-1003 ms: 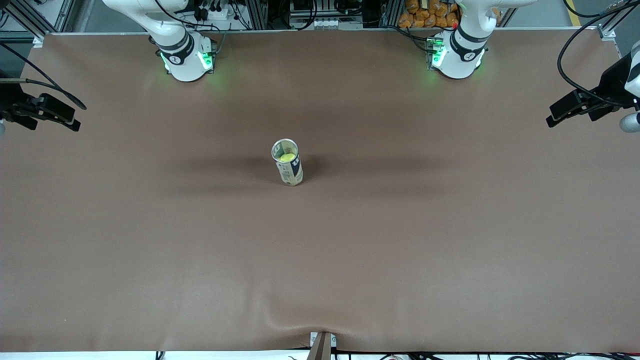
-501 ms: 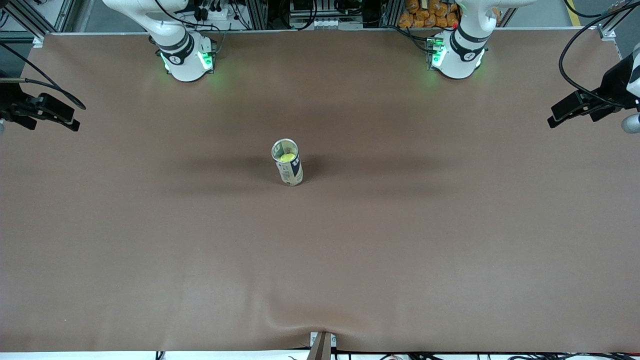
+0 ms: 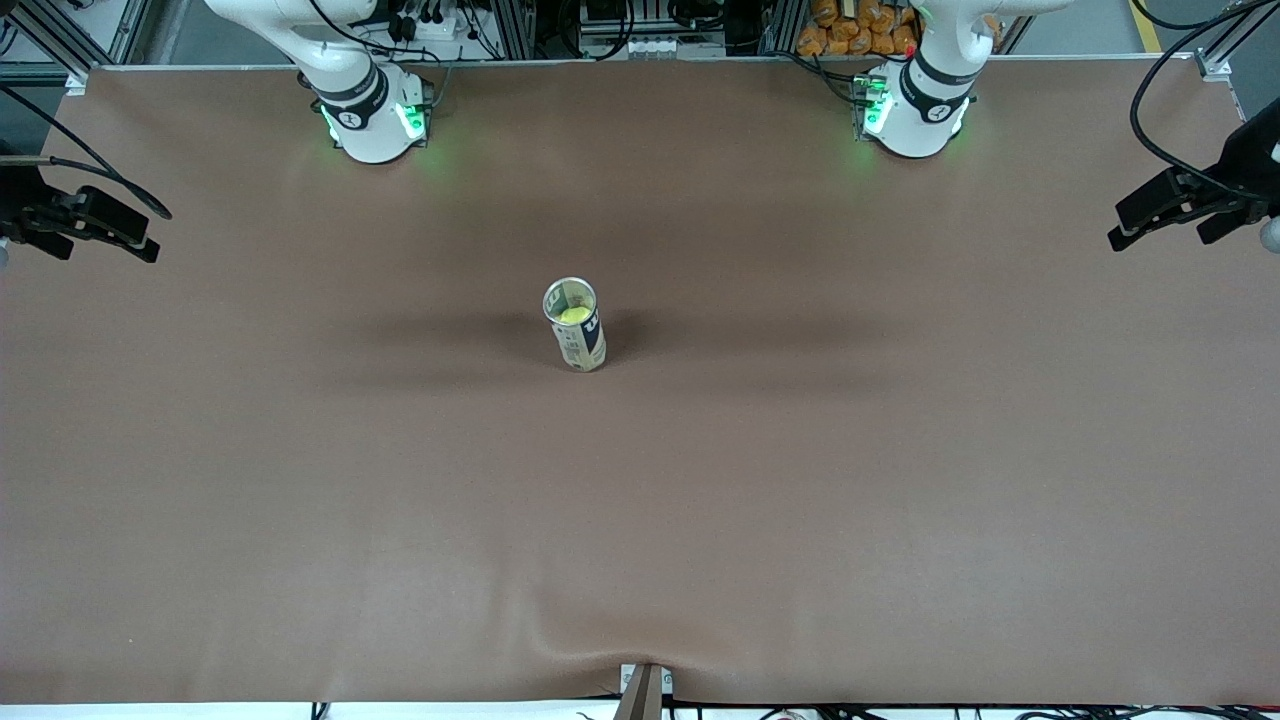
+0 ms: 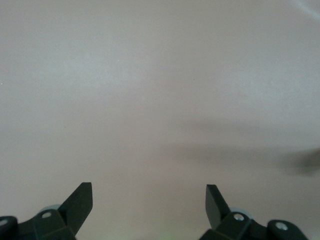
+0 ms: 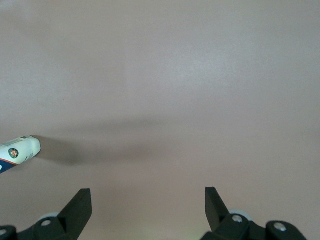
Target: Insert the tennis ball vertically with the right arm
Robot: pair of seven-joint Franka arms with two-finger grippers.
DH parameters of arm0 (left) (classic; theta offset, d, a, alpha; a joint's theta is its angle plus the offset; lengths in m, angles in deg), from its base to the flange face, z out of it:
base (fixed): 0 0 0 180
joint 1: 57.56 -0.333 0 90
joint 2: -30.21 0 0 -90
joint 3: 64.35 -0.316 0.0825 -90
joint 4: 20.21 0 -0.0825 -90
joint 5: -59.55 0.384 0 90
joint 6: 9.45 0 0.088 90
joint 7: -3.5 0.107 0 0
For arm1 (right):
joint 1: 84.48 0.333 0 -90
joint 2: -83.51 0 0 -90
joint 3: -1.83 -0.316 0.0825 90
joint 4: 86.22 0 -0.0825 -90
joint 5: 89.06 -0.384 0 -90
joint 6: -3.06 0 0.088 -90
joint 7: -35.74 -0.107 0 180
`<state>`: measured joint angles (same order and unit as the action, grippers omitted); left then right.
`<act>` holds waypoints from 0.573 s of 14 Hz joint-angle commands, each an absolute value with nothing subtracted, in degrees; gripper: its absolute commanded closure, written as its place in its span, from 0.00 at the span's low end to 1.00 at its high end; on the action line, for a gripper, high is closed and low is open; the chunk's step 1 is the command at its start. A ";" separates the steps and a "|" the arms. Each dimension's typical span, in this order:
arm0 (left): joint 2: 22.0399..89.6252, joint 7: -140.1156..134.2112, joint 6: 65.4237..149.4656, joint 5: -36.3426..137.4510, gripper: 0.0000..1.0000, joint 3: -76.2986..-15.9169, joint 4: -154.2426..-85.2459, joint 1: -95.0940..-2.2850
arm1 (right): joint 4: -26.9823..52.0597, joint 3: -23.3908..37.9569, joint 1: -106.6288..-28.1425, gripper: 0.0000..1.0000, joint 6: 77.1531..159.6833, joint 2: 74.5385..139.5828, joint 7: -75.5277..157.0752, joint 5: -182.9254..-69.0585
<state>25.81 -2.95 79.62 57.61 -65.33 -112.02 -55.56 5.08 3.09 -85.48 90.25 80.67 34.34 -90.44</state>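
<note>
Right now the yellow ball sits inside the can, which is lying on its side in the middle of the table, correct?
Not quite. The can stands upright, its open mouth facing up, as the front view shows. The rest holds: the yellow ball sits inside it, in the middle of the table.

can (image 3: pixel 575 326): upright near the middle of the table (image 3: pixel 800 500), well apart from both grippers
ball (image 3: pixel 573 315): inside the can
right gripper (image 3: pixel 100 225): over the right arm's end of the table
left gripper (image 3: pixel 1165 210): over the left arm's end of the table
</note>
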 commanded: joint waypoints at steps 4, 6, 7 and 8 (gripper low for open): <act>25.73 -1.25 79.67 57.88 0.00 -65.23 -111.70 -55.63 | 5.45 3.15 -85.19 0.00 90.34 79.64 34.25 -89.85; 25.73 -1.25 79.67 57.88 0.00 -65.22 -111.70 -55.63 | 5.28 3.24 -85.36 0.00 90.34 79.90 34.33 -89.94; 25.73 -1.25 79.67 57.88 0.00 -65.22 -111.70 -55.63 | 4.75 3.24 -85.36 0.00 90.34 80.17 34.34 -89.85; 25.73 -1.16 79.67 57.79 0.00 -65.22 -111.70 -55.63 | 4.66 3.24 -85.36 0.00 90.25 80.17 34.34 -89.85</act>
<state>25.82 -2.08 79.62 57.61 -65.30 -112.02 -55.56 5.03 3.15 -85.48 90.31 80.67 34.34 -90.44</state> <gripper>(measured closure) 0.000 0.000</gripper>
